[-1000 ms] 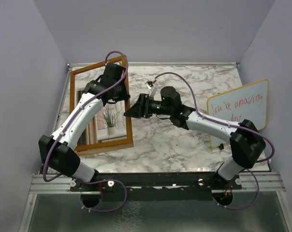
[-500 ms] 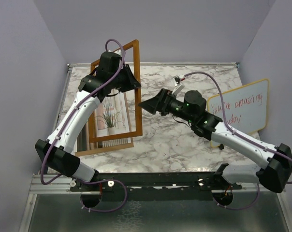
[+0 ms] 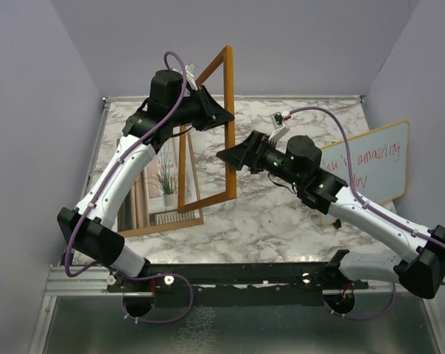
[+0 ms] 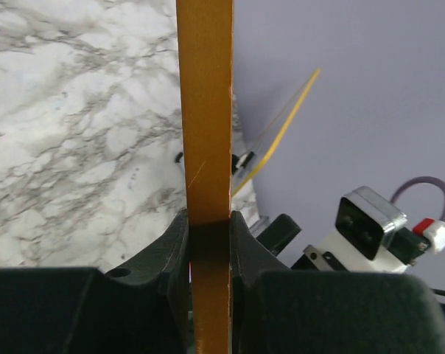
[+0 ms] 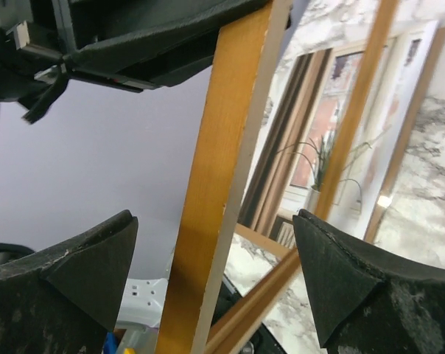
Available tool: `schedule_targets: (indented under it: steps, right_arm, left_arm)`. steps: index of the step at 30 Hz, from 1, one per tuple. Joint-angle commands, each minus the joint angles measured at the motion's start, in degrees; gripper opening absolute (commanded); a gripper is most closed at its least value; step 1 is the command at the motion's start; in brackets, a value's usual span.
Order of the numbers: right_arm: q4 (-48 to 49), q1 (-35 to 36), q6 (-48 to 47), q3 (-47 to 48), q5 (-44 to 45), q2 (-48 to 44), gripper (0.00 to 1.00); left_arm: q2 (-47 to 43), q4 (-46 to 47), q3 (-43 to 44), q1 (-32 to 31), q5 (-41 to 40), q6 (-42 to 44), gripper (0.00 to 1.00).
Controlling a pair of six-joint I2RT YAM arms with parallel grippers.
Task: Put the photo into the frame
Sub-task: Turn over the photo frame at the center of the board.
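The frame's orange-brown wooden rim (image 3: 228, 125) stands tilted up almost on edge, its lower side held up clear of the table. My left gripper (image 3: 221, 118) is shut on the rim's right side, which runs between the jaws in the left wrist view (image 4: 205, 110). The photo (image 3: 163, 184), with curtains and a green plant, lies flat on a brown board (image 3: 160, 225) behind the rim; the right wrist view shows the photo (image 5: 333, 147) through the rim. My right gripper (image 3: 226, 156) is open just right of the rim (image 5: 222, 184), its jaws wide on either side of that rim without touching it.
A yellow-rimmed whiteboard (image 3: 366, 166) with red handwriting leans at the table's right edge. The marble table (image 3: 281, 214) is walled in by pale partitions on the left, back and right. Both arms meet over the table's middle.
The left gripper has swung the rim up and to the right, from leaning low to almost on edge. The right arm drew back to the right, and its jaws opened wider.
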Motion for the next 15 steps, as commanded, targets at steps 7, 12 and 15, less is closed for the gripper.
schedule_targets:
  steps: [7,12,15]
  right_arm:
    - [10.43,-1.42,4.97,1.45,-13.88,-2.7,0.79]
    - [25.66,-1.66,14.61,-7.83,-11.17,-7.69,0.73]
    - [26.92,-1.7,16.21,-7.48,-11.91,-7.55,0.62]
  left_arm:
    - [-1.84,26.08,-3.08,-0.41,15.06,-17.49,0.0]
    - [-2.51,37.45,-7.84,-0.47,18.63,-24.33,0.0]
    - [-2.58,43.0,-10.61,-0.71,19.46,-27.84,0.0]
